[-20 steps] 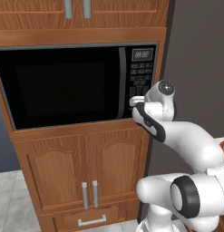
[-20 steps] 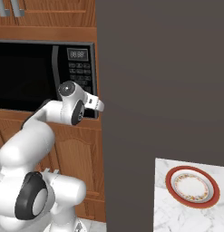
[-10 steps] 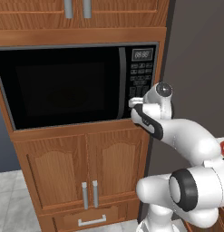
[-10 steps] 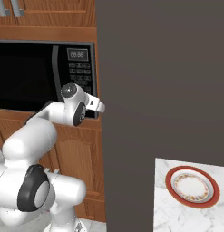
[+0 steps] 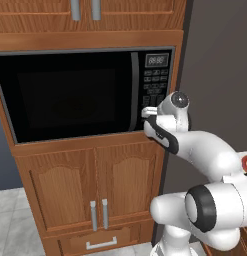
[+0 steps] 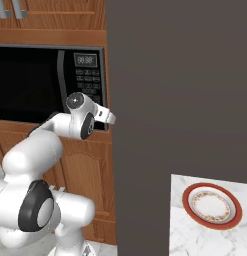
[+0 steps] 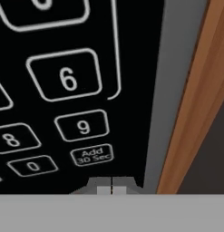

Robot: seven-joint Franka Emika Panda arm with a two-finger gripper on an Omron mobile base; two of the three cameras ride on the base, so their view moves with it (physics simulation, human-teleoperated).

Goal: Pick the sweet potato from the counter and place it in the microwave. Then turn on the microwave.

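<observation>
While the microwave [image 5: 85, 95] stands with its dark glass door shut, the arm reaches up to the keypad [image 5: 154, 85] at the door's 3 o'clock side, which fits the last step of the task: switching the oven on. The fingers [image 7: 111, 189] are pressed together with nothing between them, a sensible shape for poking one small key rather than gripping. In the hand view their tips sit at 6 o'clock, just below the "Add 30 Sec" key [image 7: 91, 155], with the 9 key [image 7: 82, 127] above it and the 6 key [image 7: 67, 77] higher up; whether the tips touch the panel cannot be told. From the left base camera the hand [image 5: 156, 120] hangs at the lower edge of the keypad.

The sweet potato cannot be made out: the black glass hides the oven's inside, so I judge it is in there, unconfirmed. A red-rimmed plate [image 6: 212, 205] rests on the tabletop [image 6: 181, 240] at 4 o'clock in the right base view. The display [image 5: 157, 60] digits are too small to read.
</observation>
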